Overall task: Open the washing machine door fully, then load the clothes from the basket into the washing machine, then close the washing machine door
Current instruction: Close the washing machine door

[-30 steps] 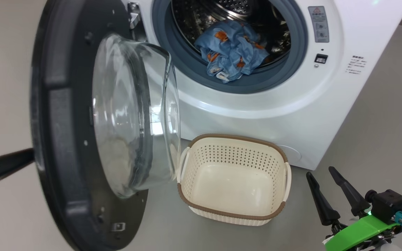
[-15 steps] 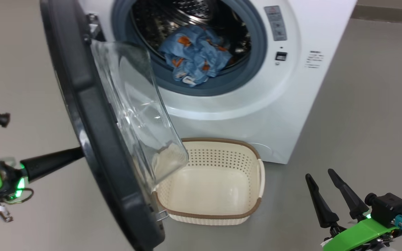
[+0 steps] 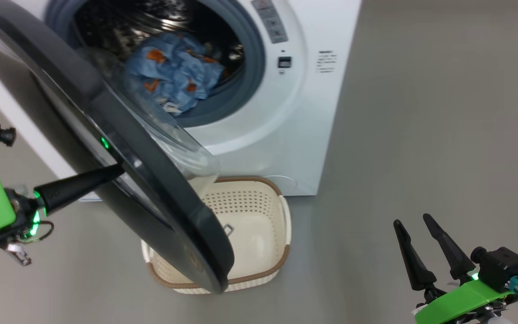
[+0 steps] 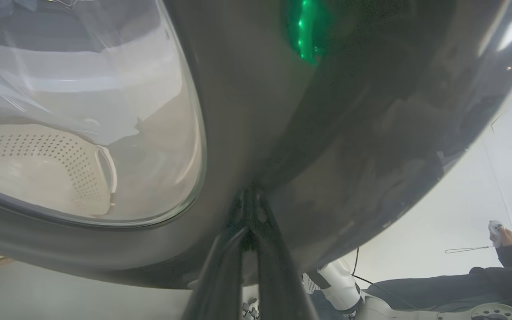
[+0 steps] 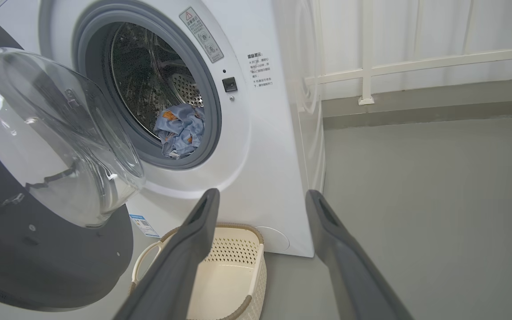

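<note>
washing machine [image 5: 265, 146] on grey floor [image 5: 416, 200] | basket [image 5: 234, 254] in front | white wall [image 5: 416, 35] behind

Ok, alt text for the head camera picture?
The shut left gripper touches the outer face of the half-open washing machine door. Blue clothes lie in the drum, a basket stands below, and the open right gripper hovers lower right.

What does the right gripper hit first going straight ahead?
The right gripper would probably meet the washer front first, near its right edge; the basket sits below that line. Depth unclear.
</note>
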